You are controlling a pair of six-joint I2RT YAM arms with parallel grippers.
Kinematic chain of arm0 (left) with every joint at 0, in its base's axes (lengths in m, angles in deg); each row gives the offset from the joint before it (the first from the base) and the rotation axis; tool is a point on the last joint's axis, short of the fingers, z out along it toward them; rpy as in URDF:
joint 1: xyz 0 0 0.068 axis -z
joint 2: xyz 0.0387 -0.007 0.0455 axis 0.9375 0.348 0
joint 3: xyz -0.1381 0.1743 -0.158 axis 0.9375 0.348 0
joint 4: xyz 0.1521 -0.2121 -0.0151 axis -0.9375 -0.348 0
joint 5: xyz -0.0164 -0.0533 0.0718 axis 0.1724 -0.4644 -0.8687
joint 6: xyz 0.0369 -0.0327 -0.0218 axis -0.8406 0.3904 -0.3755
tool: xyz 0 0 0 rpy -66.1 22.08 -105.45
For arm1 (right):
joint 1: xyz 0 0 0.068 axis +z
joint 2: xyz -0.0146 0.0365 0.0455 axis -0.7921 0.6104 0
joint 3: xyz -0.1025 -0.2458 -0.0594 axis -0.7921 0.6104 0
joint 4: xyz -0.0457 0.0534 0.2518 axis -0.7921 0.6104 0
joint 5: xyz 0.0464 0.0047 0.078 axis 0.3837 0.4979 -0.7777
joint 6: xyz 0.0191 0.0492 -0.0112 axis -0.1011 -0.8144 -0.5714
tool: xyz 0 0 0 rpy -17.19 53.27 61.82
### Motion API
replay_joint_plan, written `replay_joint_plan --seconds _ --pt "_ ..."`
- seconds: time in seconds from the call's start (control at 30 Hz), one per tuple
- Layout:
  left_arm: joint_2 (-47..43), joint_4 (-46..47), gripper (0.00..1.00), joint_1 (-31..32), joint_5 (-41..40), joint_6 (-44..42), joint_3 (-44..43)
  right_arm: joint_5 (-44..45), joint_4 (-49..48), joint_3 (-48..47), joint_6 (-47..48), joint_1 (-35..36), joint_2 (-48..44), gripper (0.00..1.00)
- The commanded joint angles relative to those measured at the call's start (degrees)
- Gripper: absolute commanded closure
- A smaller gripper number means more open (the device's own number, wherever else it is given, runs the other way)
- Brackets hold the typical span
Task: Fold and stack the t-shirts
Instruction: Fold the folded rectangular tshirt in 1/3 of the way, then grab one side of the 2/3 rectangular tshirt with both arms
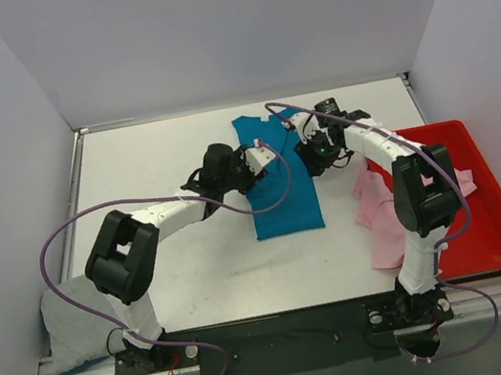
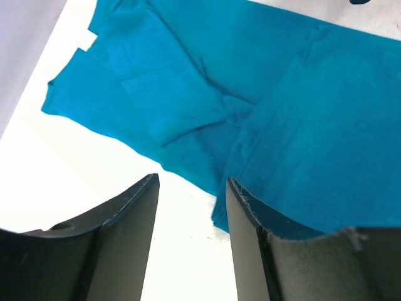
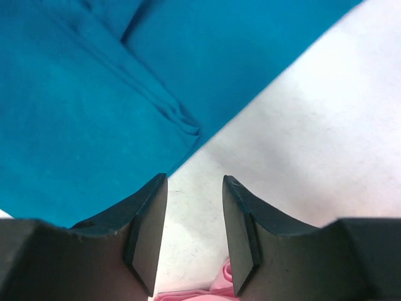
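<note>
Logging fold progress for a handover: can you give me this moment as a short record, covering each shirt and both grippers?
teal t-shirt: table centre, folded lengthwise
pink t-shirt: crumpled across red tray left rim
grey t-shirt: folded at table's near-left corner
left gripper: open, at teal's left edge
right gripper: open, at teal's right edge
stacked: grey on a second teal t-shirt

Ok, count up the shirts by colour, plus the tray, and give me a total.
Teal shirt: 2
Pink shirt: 1
Grey shirt: 1
Red tray: 1
Total: 5
</note>
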Motion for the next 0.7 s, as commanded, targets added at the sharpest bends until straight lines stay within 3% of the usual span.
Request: replay_joint_plan --seconds 0.0,0.07,0.1,0.17,0.23,0.27,0.37,0.5,0.67 --pt "-1.84 -5.23 0.48 -1.2 -0.22 -1.17 -8.81 -3.65 3.4 -6.05 -8.49 -1.16 -4.84 0.63" --pt "-3.86 -13.23 0.55 -2.25 11.44 -2.4 -9.89 -16.1 4.82 -2.03 -4.49 -0.99 -9.67 0.62" --pt "-4.91 -17.71 0.57 -2.61 22.54 -5.88 -9.28 -21.06 4.57 4.26 -2.28 -0.46 -14.29 0.62" --pt "-8.17 -26.26 0.59 -3.05 34.97 -16.83 -5.33 -21.81 2.9 15.58 7.98 1.02 -21.76 0.62" --pt "-11.33 -28.49 0.59 -2.79 38.37 -22.59 1.08 -18.67 1.4 25.18 18.96 3.48 -28.01 0.55" --pt "-12.3 -26.48 0.59 -2.44 38.39 -22.71 4.58 -16.99 -0.78 27.59 23.71 4.98 -30.92 0.54" --pt "-11.26 -24.53 0.54 -0.77 35.59 -23.93 7.33 -10.48 -7.82 35.16 24.28 8.76 -32.71 0.53" --pt "-9.32 -14.89 0.47 2.83 27.44 -23.41 11.1 -5.39 -11.69 36.67 26.11 11.57 -29.73 0.53" --pt "-9.32 -12.31 0.47 5.56 24.59 -25.68 14.63 -3.01 -15.02 39.04 26.66 13.34 -26.65 0.53"
